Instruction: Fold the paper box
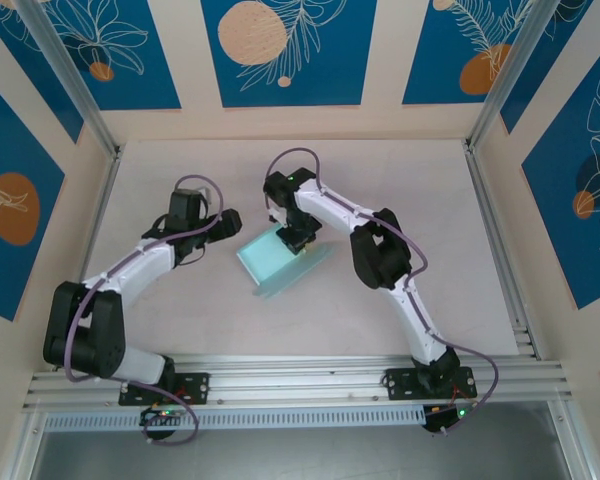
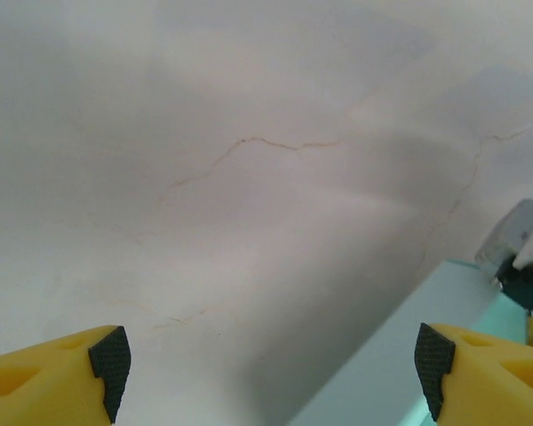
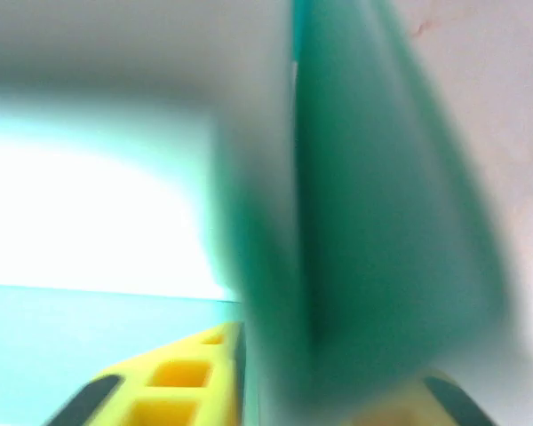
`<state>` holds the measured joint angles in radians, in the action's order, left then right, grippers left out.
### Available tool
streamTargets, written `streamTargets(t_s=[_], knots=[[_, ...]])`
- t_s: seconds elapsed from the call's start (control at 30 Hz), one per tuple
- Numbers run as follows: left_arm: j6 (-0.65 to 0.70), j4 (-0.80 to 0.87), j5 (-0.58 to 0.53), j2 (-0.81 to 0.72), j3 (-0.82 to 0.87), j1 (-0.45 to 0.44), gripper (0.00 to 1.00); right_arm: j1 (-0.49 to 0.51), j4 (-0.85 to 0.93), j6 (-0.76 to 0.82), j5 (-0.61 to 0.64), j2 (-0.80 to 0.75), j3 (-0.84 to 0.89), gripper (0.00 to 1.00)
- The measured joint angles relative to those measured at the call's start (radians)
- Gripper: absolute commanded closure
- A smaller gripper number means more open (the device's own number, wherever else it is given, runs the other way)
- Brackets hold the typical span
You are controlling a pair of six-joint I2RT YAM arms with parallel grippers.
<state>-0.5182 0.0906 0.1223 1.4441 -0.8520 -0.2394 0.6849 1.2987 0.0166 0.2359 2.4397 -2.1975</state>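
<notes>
The paper box point(image 1: 275, 262) is a pale light-blue card, partly folded, lying in the middle of the table. My right gripper point(image 1: 298, 238) is at the box's far right corner. In the right wrist view an upright wall of the box point(image 3: 373, 222) stands blurred between the yellow fingers point(image 3: 178, 382), and my right gripper point(image 3: 329, 377) has its jaws a little apart around that wall. My left gripper point(image 1: 230, 222) is just left of the box and wide open. In the left wrist view, only bare table lies between the jaws of the left gripper point(image 2: 271, 364), and the box's edge point(image 2: 400, 355) is by the right pad.
The pale table point(image 1: 400, 170) is walled by metal rails left and right and a patterned blue backdrop point(image 1: 280, 50). Free surface lies behind and on both sides of the box.
</notes>
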Motion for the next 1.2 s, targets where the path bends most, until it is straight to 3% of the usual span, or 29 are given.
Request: streamTargets(t_s=[0.3, 0.57, 0.67, 0.77, 0.97, 1.1, 1.2], knots=[[0.000, -0.039, 0.047, 0.051, 0.014, 0.007, 0.20, -0.016, 0.084, 0.038, 0.020, 0.118, -0.271, 0.39], [0.028, -0.049, -0.005, 0.099, 0.015, 0.036, 0.43, -0.037, 0.022, -0.006, 0.040, 0.072, -0.417, 0.37], [0.057, -0.027, -0.027, 0.152, -0.010, 0.048, 0.45, -0.060, -0.040, -0.060, 0.052, -0.016, -0.361, 0.47], [0.071, -0.021, -0.034, 0.195, -0.026, 0.051, 0.55, -0.092, -0.133, -0.132, 0.082, -0.187, -0.199, 0.52], [0.079, -0.021, -0.007, 0.237, -0.026, 0.051, 0.61, -0.136, -0.351, -0.300, 0.146, -0.677, 0.355, 0.60], [0.079, -0.023, 0.017, 0.243, -0.021, 0.051, 0.64, -0.099, -0.443, -0.435, 0.150, -0.905, 0.692, 0.63], [0.072, -0.026, 0.036, 0.242, 0.000, 0.048, 0.65, -0.045, -0.504, -0.543, 0.127, -0.987, 0.921, 0.64]])
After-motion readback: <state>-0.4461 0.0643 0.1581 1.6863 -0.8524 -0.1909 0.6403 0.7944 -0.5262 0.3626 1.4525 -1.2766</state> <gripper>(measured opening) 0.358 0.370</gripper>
